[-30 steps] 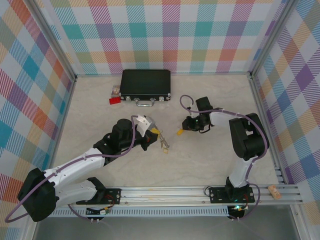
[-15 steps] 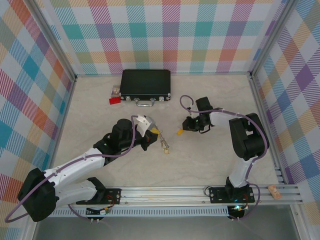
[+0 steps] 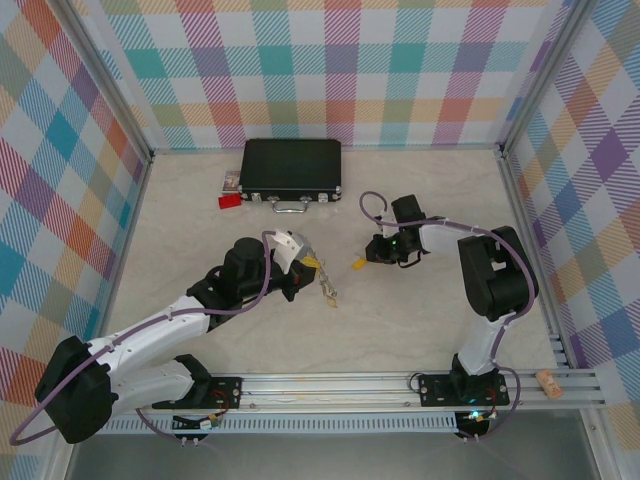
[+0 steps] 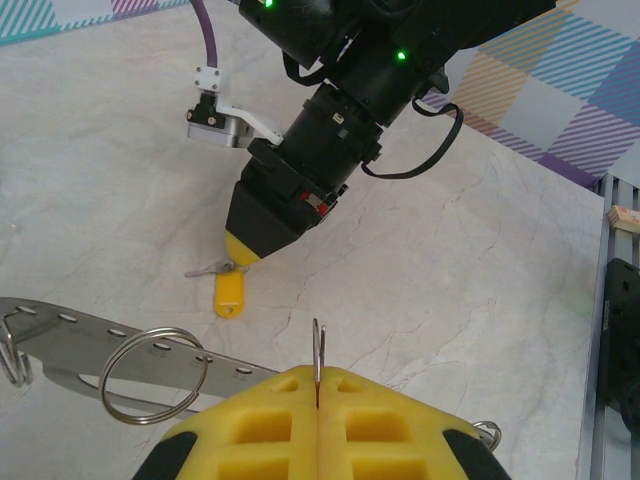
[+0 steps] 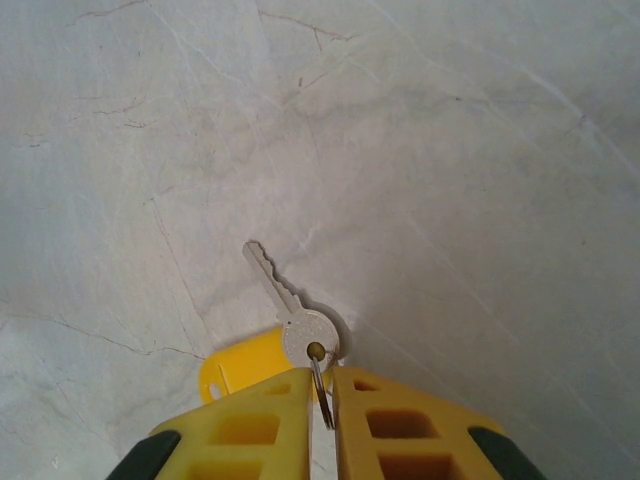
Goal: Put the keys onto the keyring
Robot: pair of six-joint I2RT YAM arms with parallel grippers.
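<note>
My left gripper [image 4: 317, 372] is shut on a thin split ring [image 4: 317, 345], seen edge-on between the yellow pads. The keyring [image 4: 70, 342], a flat grey metal strip with holes and another loose ring [image 4: 155, 375], hangs beside it. In the top view the left gripper [image 3: 306, 264] holds the keyring [image 3: 329, 291] just above mid-table. A silver key [image 5: 288, 305] with a yellow tag [image 5: 238, 368] lies on the table. My right gripper [image 5: 322, 378] has closed on the small ring through its head, with a sliver of gap on the left. From above, the right gripper [image 3: 371, 256] stands over the key [image 3: 357, 264].
A black case [image 3: 291, 168] with a metal handle lies at the back. A small red block [image 3: 229, 200] sits left of it. The aluminium rail [image 3: 400, 385] runs along the near edge. Checked walls close in both sides.
The right jaws have drawn closer together around the key's small ring. Neither arm has visibly moved, and the keyring hangs in the same place.
</note>
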